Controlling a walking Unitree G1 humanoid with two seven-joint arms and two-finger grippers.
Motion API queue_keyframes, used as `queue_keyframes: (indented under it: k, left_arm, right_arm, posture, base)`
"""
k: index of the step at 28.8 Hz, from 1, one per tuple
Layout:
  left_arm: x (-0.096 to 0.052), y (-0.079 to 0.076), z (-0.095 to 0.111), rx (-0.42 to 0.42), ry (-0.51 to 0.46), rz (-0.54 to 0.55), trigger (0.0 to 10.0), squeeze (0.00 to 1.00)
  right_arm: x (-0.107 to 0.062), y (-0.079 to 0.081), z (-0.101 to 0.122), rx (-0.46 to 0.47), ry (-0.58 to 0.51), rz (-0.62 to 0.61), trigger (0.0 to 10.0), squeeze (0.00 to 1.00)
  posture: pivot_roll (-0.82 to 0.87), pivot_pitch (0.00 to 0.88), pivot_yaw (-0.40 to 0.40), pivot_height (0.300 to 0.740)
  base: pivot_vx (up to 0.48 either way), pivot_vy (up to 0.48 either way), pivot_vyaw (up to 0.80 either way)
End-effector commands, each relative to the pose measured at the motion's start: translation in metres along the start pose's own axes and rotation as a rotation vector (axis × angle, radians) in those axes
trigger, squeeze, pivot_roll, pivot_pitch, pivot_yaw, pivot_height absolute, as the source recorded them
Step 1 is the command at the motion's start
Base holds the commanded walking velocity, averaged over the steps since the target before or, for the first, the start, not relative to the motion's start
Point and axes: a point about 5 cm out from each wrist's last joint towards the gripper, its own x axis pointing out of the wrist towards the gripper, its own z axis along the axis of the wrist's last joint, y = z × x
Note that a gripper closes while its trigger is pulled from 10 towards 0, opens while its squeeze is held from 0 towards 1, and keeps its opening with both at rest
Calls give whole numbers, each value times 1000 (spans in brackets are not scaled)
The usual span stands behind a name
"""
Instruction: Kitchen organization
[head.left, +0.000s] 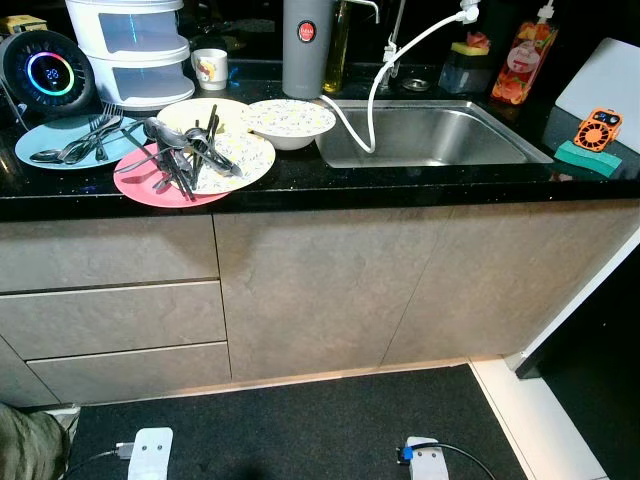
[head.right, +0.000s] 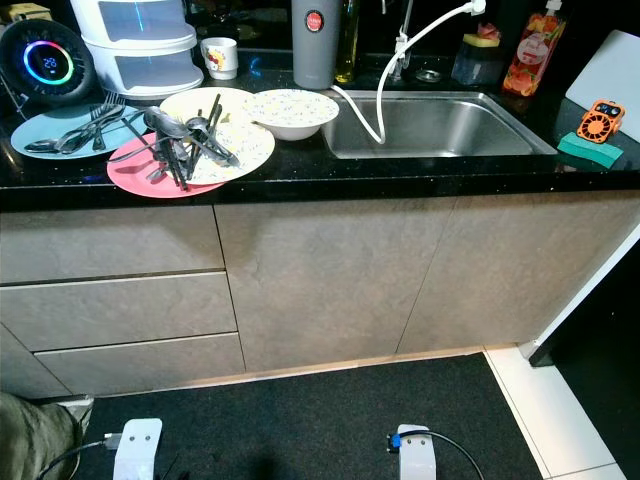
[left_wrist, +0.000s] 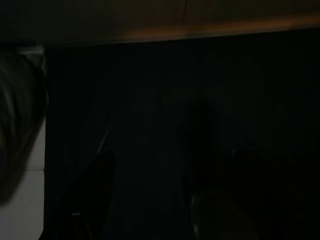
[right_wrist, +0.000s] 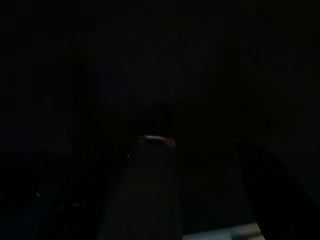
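Hands: mine are moving; open or closed, I cannot tell.
Cutlery (head.left: 185, 155): heaped loose on plates (head.left: 215, 160), worktop (head.left: 420, 185) at 11 o'clock.
Risk: a clumsy grab may scatter it.

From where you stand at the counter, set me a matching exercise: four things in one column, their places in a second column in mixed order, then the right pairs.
Things
1. white hose
2. orange gadget
3. black utensils
4. white mug

Places
A. piled on the stacked plates
B. on a green sponge, right of the sink
C. at the back of the counter, beside the white stacked container
D. hanging into the sink basin

Pairs: 1-D, 2-B, 3-A, 4-C
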Motion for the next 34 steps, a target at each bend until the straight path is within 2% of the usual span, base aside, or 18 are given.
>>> queue_keyframes:
  k: [1, 4, 6, 8, 9, 11, 13, 15, 17, 18, 20, 22, 24, 25, 27, 29, 30, 34]
  left_arm:
    - [-5, 6, 4, 31, -60, 17, 10000, 0]
    - [-9, 14, 13, 40, -127, 52, 10000, 0]
    - [-16, 17, 30, 11, -253, 41, 10000, 0]
    - [-21, 17, 41, 1, -324, 19, 10000, 0]
    - [-28, 15, 53, 10, -387, 3, 10000, 0]
    - [-40, 12, 79, 44, -500, -2, 10000, 0]
    - [-53, 11, 107, 37, -616, 8, 10000, 0]
    - [-57, 10, 115, 30, -654, 11, 10000, 0]
    - [-69, 2, 146, 49, -762, -10, 10000, 0]
    - [-69, 2, 146, 49, -762, -10, 10000, 0]
    - [-81, -6, 171, 76, -853, -35, 10000, 0]
    - [-85, -9, 179, 91, -884, -45, 10000, 0]
    - [-94, -10, 202, 140, -937, -32, 10000, 0]
    - [-94, -10, 202, 140, -937, -32, 10000, 0]
    - [-101, -11, 219, 170, -980, -36, 10000, 0]
    - [-104, -12, 225, 187, -992, -32, 10000, 0]
    - [-111, -9, 242, 183, -1030, -19, 10000, 0]
    - [-114, -2, 255, 207, -1024, 25, 10000, 0]
  right_arm:
    - [0, -2, 5, 68, -46, 14, 10000, 0]
    - [0, -1, 19, 66, -117, 29, 10000, 0]
    - [-1, -2, 35, 56, -215, 41, 10000, 0]
    - [-1, -3, 42, 43, -256, 48, 10000, 0]
    - [-4, -3, 56, 25, -341, 62, 10000, 0]
    - [-13, -1, 85, 21, -502, 91, 10000, 0]
    - [-26, 0, 115, 63, -631, 113, 10000, 0]
    - [-31, 0, 124, 80, -667, 121, 10000, 0]
    - [-46, 2, 153, 93, -779, 131, 10000, 0]
    - [-46, 2, 153, 93, -779, 131, 10000, 0]
    - [-58, 3, 176, 101, -869, 133, 10000, 0]
    - [-63, 4, 183, 108, -894, 140, 10000, 0]
    - [-76, 13, 208, 66, -963, 159, 10000, 0]
    - [-76, 13, 208, 66, -963, 159, 10000, 0]
    - [-87, 20, 226, 27, -1019, 175, 10000, 0]
    - [-93, 22, 232, 17, -1034, 188, 10000, 0]
    - [-104, 25, 246, 66, -1059, 217, 10000, 0]
    - [-110, 27, 257, 93, -1058, 238, 10000, 0]
  posture:
    - [139, 145, -40, 740]
    - [139, 145, -40, 740]
    - [138, 146, -39, 740]
    - [141, 147, -42, 740]
    - [147, 147, -44, 740]
    - [148, 147, -46, 740]
    - [141, 144, -45, 740]
    - [142, 144, -46, 740]
    - [143, 139, -54, 740]
    - [143, 139, -54, 740]
    - [135, 136, -59, 740]
    - [135, 136, -59, 740]
    - [118, 126, -51, 740]
    - [118, 126, -51, 740]
    - [118, 126, -51, 740]
    - [113, 117, -45, 740]
    - [114, 116, -45, 740]
    - [113, 107, -41, 740]
  base:
    - [0, 0, 0]
    - [0, 0, 0]
    - [0, 0, 0]
    - [0, 0, 0]
    - [0, 0, 0]
    - [0, 0, 0]
    - [0, 0, 0]
    - [0, 0, 0]
    - [0, 0, 0]
    - [0, 0, 0]
    - [0, 0, 0]
    - [0, 0, 0]
    - [0, 0, 0]
    - [0, 0, 0]
    - [0, 0, 0]
    - [0, 0, 0]
    - [0, 0, 0]
    - [0, 0, 0]
